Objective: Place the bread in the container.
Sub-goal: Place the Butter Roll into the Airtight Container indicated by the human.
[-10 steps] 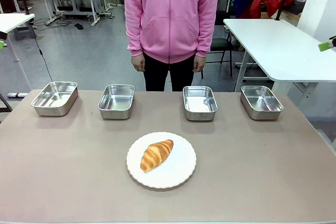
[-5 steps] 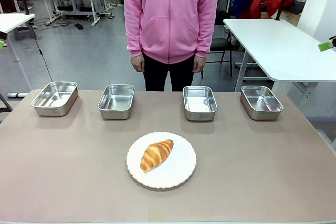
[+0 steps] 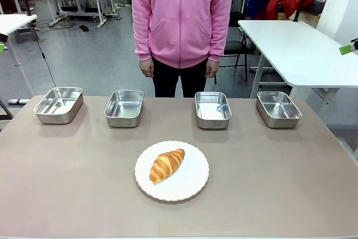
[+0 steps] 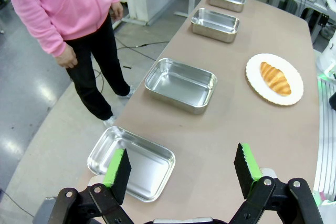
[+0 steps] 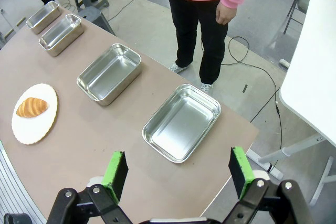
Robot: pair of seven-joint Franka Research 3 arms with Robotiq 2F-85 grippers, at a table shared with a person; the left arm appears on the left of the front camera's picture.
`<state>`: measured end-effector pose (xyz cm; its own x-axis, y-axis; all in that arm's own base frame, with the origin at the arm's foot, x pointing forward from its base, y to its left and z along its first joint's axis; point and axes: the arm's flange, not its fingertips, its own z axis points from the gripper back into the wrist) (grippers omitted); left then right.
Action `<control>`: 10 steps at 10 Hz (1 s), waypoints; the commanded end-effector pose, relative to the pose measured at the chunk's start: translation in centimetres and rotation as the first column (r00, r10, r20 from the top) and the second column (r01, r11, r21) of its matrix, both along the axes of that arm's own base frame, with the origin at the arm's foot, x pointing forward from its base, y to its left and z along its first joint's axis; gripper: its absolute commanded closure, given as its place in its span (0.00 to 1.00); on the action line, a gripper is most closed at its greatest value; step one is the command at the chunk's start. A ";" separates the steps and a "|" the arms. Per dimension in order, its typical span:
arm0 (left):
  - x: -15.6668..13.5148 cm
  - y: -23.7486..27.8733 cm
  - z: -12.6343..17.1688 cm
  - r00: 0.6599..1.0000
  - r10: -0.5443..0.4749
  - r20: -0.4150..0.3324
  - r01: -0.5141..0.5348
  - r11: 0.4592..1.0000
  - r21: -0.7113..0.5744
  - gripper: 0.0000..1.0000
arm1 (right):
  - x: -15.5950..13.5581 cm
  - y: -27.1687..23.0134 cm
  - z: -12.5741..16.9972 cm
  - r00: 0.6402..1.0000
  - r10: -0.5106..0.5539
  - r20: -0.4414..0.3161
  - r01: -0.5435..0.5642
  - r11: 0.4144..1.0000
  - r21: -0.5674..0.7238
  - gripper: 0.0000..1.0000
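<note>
Front view: the person is cut off above the shoulders, hands hanging loose at the hoodie hem. The bread lies on a white plate at mid-table, well apart from the four containers lined along the far edge

Left wrist view: the left gripper, its base cut by the bottom edge, hangs spread and empty over the left-end container; the bread sits on its plate farther right

Right wrist view: the right gripper, likewise spread and empty, hovers near the right-end container; the bread shows small at the left edge
</note>
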<state>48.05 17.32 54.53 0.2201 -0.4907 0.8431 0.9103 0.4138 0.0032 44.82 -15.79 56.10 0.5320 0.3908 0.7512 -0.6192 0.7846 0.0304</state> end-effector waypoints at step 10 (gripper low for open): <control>0.0 0.0 0.3 1.000 -0.004 0.001 0.004 1.000 0.006 0.00 | 0.1 0.0 0.0 1.000 0.004 0.006 -0.004 1.000 0.009 0.00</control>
